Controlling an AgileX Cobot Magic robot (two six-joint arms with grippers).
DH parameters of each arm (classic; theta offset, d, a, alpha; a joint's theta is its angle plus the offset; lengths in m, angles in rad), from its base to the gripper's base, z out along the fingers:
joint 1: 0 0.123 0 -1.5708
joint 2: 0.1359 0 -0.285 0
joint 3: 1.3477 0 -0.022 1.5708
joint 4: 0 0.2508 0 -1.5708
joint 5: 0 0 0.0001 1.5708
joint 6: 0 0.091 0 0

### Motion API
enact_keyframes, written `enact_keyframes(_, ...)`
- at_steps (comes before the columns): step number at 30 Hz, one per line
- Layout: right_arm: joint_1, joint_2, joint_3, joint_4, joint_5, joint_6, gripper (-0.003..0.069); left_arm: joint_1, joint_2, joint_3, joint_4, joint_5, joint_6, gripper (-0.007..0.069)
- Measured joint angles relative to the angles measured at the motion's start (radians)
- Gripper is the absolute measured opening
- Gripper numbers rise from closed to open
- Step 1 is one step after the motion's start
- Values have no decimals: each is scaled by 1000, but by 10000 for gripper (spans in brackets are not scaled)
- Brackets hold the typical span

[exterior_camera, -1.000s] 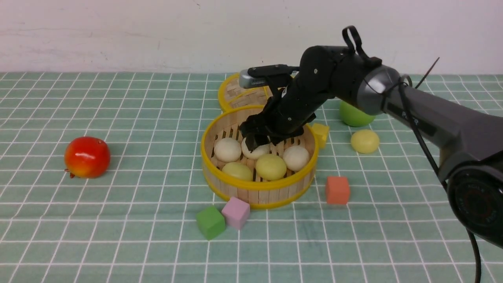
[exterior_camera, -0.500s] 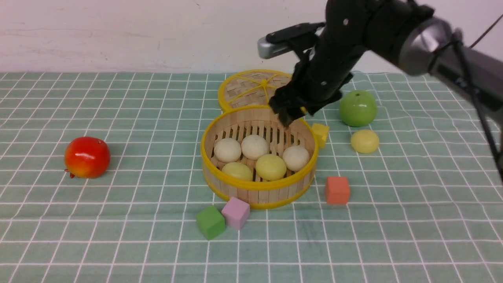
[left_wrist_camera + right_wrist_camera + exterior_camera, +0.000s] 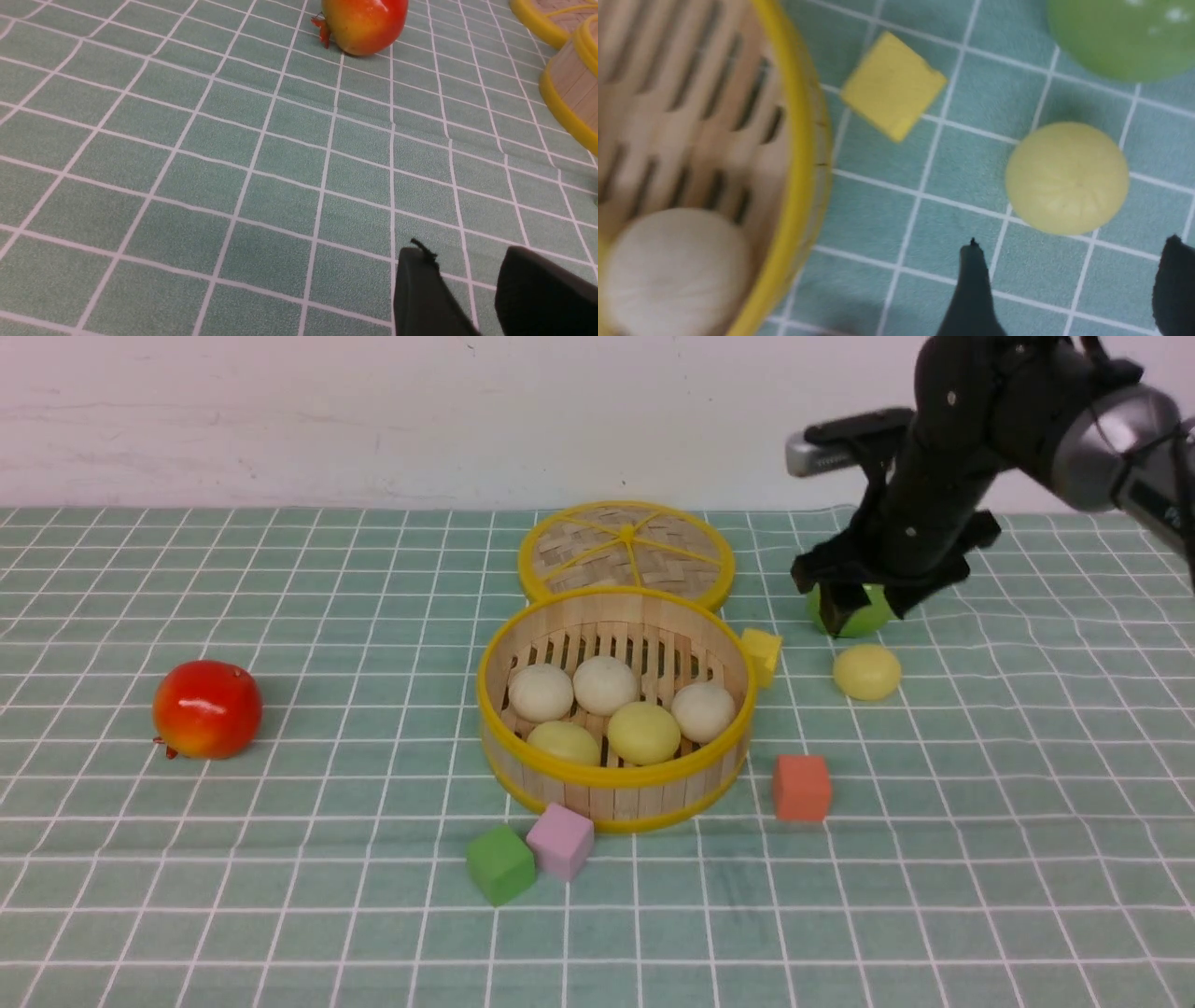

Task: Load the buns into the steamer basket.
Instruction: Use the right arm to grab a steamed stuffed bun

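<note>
So, from the front, the steamer basket [image 3: 612, 709] is sitting near the middle of the checked green tablecloth [image 3: 280, 896], with five buns [image 3: 605, 685] lying inside it, three off-white and two pale yellow. The sixth bun [image 3: 867, 671], pale yellow, is lying on the cloth out toward the right edge, well apart from the basket. The right gripper [image 3: 864, 602] is hanging just above and behind that bun with its jaws spread and nothing in them, partly covering the green apple [image 3: 857, 614]. The woven lid [image 3: 625, 551] is lying flat against the far side of the basket. A yellow cube [image 3: 763, 651] is touching the basket's right wall, an orange cube [image 3: 801, 787] is resting near its front right, and a green cube [image 3: 500, 863] and a pink cube [image 3: 560, 841] are sitting side by side toward the front edge. A red pomegranate [image 3: 206, 708] is resting toward the left edge.

In the left wrist view, the left gripper [image 3: 467, 294] is hovering over bare cloth, jaws parted and holding nothing, the red pomegranate beyond it.

In the right wrist view, the open fingertips [image 3: 973, 289] are pointing at the loose yellow bun, apart from it, with the yellow cube between bun and basket rim.
</note>
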Motion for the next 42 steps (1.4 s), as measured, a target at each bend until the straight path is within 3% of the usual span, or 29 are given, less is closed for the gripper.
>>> enact_keyframes(6,-48,22,0,4,-39,22,463,0,0,0,0,0,0,238)
enact_keyframes(15,-75,37,0,64,-97,31,329,0,0,0,0,0,0,238)
enact_keyframes(33,-75,117,0,72,-150,49,283,0,0,0,0,0,0,238)
enact_keyframes(42,-75,139,0,70,-152,49,80,0,0,0,0,0,0,238)
